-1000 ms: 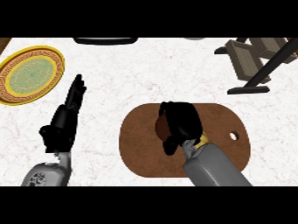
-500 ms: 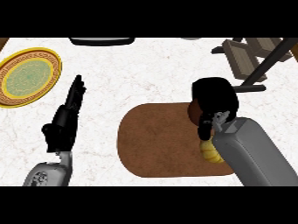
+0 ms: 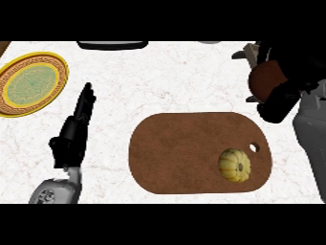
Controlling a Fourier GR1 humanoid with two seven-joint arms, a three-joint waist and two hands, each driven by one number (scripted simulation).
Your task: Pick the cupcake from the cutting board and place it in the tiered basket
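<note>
The right hand (image 3: pixel 282 103) is up at the right side of the counter (image 3: pixel 158 72), and its black fingers curl round a brown round thing that I take to be the cupcake (image 3: pixel 266 79). The hand is dark and hides part of it, so I cannot be sure how well the cupcake sits in the fingers. It is off the cutting board (image 3: pixel 186 153) and close to the basket (image 3: pixel 248 51), which peeks in at the top right corner. Most of the basket is cut off or hidden behind the hand, and that is the big worry. The hand could bump a bar or the rim on the way in. If the fingers open too soon, the cupcake could land on the counter beside the basket. It could also tip over if it goes in at a slant. A small yellow pumpkin (image 3: pixel 236 165) sits on the board near its hole, well apart from the hand. The left hand (image 3: pixel 73 131) rests on the left with straight fingers, holding nothing, near the plate (image 3: pixel 27 83).
</note>
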